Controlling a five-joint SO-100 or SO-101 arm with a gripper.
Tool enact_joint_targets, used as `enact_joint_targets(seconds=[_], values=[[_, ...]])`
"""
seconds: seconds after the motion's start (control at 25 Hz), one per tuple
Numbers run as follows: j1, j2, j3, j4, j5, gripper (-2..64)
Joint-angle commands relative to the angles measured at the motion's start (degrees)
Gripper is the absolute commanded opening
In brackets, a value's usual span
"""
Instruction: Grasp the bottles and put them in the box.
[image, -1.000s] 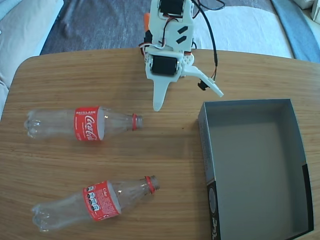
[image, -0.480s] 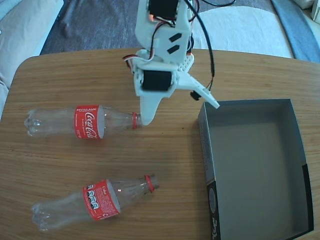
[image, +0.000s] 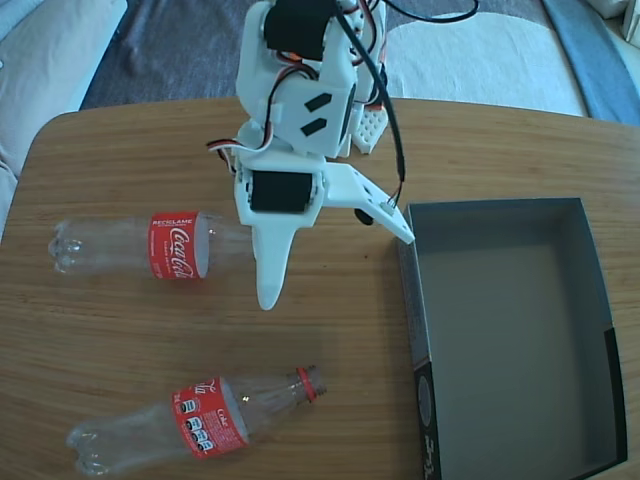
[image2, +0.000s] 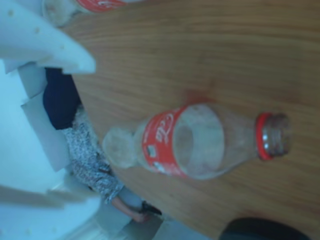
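In the fixed view, the released end effector covers the far bottle's neck; near bottle left, box right on tabletop

Soft daylight fills the fixed view, bright and even, with only faint shadows on the desk. The wrist view is bluish and blurred throughout, softest at its left edge, where the near white parts are out of focus.
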Motion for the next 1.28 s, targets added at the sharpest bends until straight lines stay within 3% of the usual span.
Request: enact_joint_targets(seconds=[0.0, 0.12, 0.32, 0.68, 0.76, 0.92, 1.24], values=[[-0.1, -0.7, -3.8, 0.1, -0.2, 31.8], [-0.1, -3.3, -6.9, 3.2, -1.3, 32.9], [0.0, -9.6, -12.7, 9.1, -9.3, 32.4], [-0.5, -19.5, -22.3, 16.5, -9.8, 33.0], [-0.6, -22.1, -24.4, 17.9, -9.3, 37.0], [-0.6, -25.8, -27.9, 18.7, -9.3, 42.9], [-2.3, -35.8, -35.9, 18.6, -9.2, 42.5]])
